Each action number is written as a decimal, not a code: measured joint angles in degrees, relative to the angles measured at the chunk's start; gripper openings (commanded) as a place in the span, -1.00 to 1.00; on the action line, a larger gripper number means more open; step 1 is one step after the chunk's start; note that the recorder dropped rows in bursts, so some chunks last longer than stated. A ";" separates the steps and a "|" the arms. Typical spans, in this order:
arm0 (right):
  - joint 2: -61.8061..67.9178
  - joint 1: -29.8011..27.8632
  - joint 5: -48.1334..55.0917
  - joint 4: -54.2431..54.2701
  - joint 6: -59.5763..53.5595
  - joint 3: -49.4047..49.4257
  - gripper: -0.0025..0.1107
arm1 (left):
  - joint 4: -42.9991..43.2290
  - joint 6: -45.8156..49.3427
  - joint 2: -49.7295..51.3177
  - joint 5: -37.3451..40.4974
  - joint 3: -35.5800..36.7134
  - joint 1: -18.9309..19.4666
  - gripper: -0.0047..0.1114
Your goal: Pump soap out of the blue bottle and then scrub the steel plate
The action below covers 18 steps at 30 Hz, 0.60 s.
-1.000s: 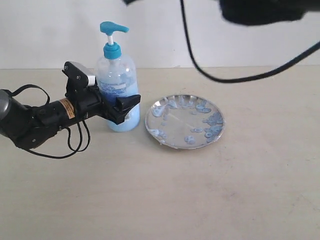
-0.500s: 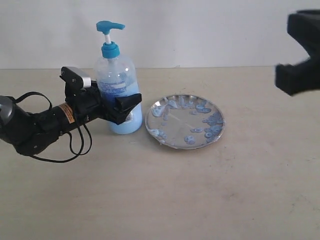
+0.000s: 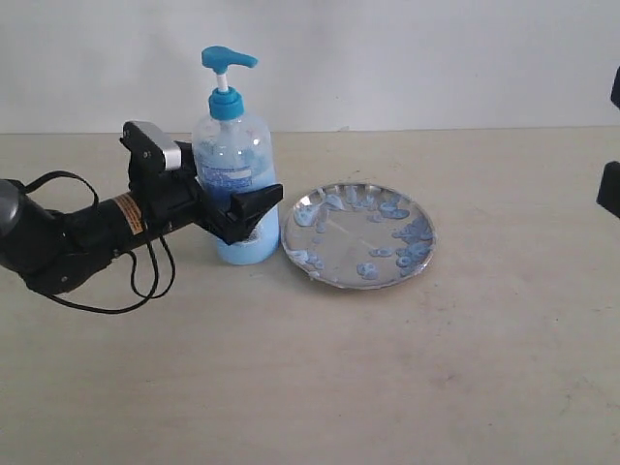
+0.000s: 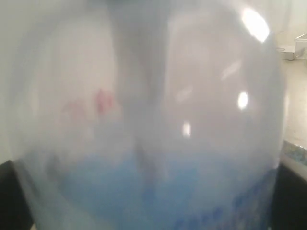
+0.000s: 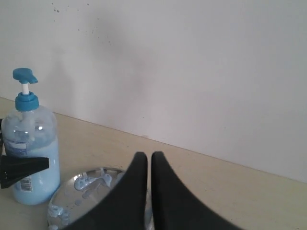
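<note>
The blue bottle [image 3: 235, 174] stands upright on the table with its bright blue pump top [image 3: 229, 60] raised. My left gripper [image 3: 254, 208] is open around the bottle's lower body, one black finger [image 3: 260, 203] across its front. In the left wrist view the bottle [image 4: 144, 96] fills the picture, with light blue soap [image 4: 144, 191] low inside. The steel plate [image 3: 339, 247] lies just right of the bottle, dotted with pale blue soap [image 3: 412, 232] blobs. My right gripper [image 5: 149, 155] is shut and holds nothing, raised to the right of the plate [image 5: 67, 196], with the bottle [image 5: 31, 143] beyond.
A pale wall [image 3: 436, 58] runs behind the beige table [image 3: 339, 378]. The left arm's black cable [image 3: 145, 281] loops onto the table left of the bottle. A dark piece of the right arm [image 3: 610, 184] shows at the right edge.
The right arm has swung from above the scene out to the right edge. The bottle, still inside my left gripper, has shifted slightly to the right.
</note>
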 measured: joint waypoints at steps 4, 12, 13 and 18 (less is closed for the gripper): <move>0.00 0.00 0.37 0.00 -0.12 0.00 -0.96 | 1.11 0.52 -6.76 0.00 1.57 1.67 0.96; 0.00 0.00 1.75 1.80 -0.87 0.00 -0.96 | 2.47 -0.60 -26.75 -0.10 10.84 7.29 0.01; 0.00 0.00 1.75 2.24 -0.86 0.00 -0.96 | 2.61 -1.62 -29.99 -0.10 12.55 7.99 -0.29; 0.00 0.00 1.75 2.63 -5.78 0.00 -0.96 | 3.28 -4.57 -49.41 1.68 18.03 11.60 -0.84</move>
